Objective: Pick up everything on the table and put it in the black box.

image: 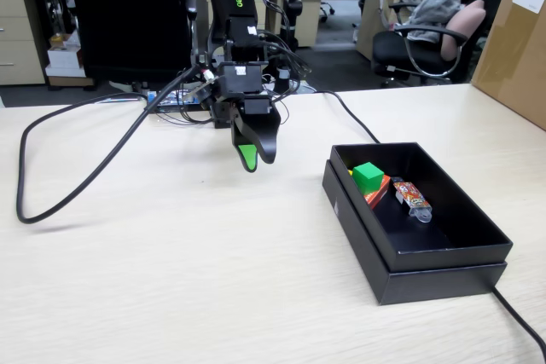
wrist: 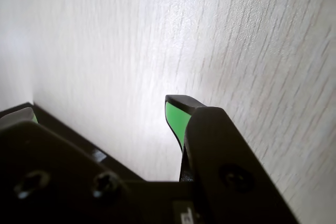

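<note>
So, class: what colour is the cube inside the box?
Green cube, clearest in the fixed view.

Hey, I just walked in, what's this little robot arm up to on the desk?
It is tidying things into the black box. Right now the gripper hangs above bare table, to the left of the box in the fixed view, with nothing between its fingers. Inside the box sit a green cube, a red carton partly under it, and a small snack packet. No loose items show on the table.
</note>
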Controlling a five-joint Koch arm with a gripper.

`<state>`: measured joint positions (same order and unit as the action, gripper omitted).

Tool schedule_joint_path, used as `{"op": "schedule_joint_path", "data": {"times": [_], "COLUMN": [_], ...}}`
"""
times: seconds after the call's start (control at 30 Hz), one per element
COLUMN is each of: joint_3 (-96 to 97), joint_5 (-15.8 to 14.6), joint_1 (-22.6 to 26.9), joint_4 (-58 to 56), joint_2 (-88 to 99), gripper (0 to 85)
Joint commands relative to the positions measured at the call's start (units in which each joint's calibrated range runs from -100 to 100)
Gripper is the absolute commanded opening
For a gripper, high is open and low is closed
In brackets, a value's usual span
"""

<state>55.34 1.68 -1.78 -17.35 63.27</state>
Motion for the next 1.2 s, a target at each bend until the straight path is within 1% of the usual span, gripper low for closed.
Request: {"op": "schedule_joint_path", "data": {"times": [0.0,0.07,0.17,0.3,0.47,0.57,0.73,0.83,0.97,1.17], "joint_3": [4.3,8.9,14.9,20.2,23.4,26.4,29.2,31.2,33.1,36.4], "joint_5": [0.4,0.4,0.4,0.4,0.3,0.3,0.1,-0.4,-2.9,-3.2], "joint_1": [-0.4,-0.3,0.0,0.5,1.6,2.1,2.1,2.2,2.6,2.9], "joint_4": [9.4,12.0,19.0,23.4,23.7,26.1,26.6,29.6,29.6,29.6], "joint_2": [6.0,8.5,9.2,11.4,15.5,16.5,18.1,18.5,19.7,19.5], "gripper": [48.4,48.5,48.5,48.5,48.7,48.8,49.6,48.9,49.3,49.7]}}
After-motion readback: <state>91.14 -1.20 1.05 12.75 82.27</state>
